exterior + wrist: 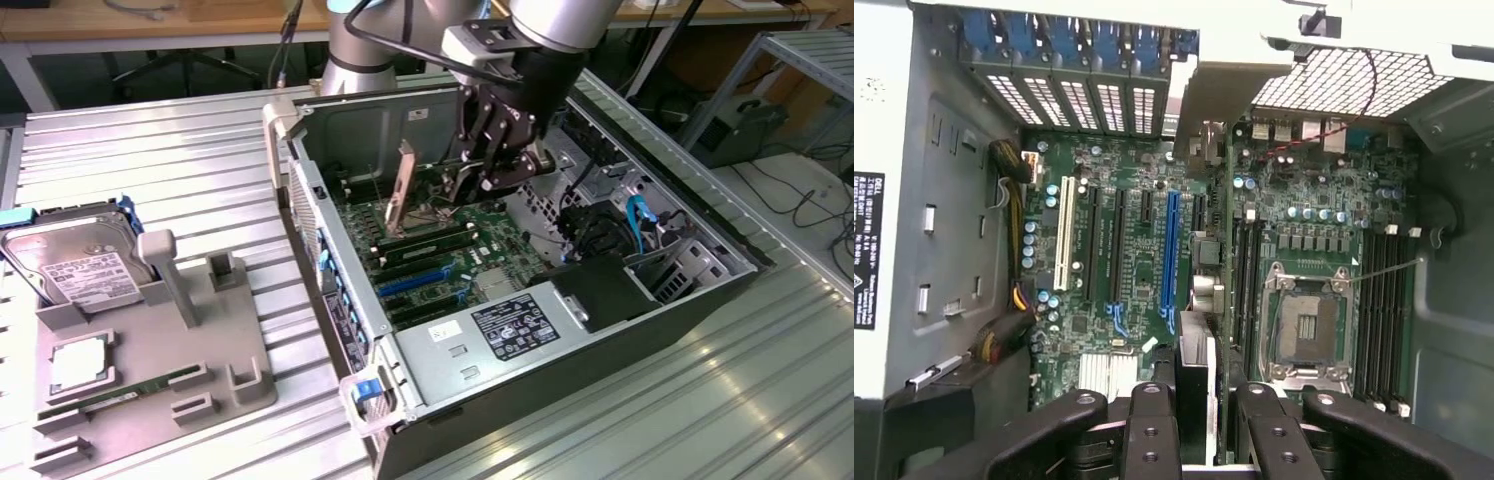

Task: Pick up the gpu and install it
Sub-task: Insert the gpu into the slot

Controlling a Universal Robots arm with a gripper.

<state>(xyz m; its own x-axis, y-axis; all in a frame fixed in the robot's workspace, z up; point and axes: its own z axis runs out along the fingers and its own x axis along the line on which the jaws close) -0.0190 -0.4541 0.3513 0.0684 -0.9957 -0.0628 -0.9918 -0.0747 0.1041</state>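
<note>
Wrist view: gpu [1195, 375] edge-on between narrow jaws, clamped, above motherboard [1144, 250].

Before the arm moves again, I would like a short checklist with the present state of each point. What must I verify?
1. Gpu held in the gripper: ok, the card stands on edge between the fingers.
2. Gripper inside the open case, above the motherboard: ok.
3. Blue slot free of other cards: ok.
4. Card edge lined up with the slot: cannot tell.
5. Bracket facing the rear slot covers: ok, it points that way.
6. Cables away from the card: ok, they lie toward the exterior view's right.
</note>
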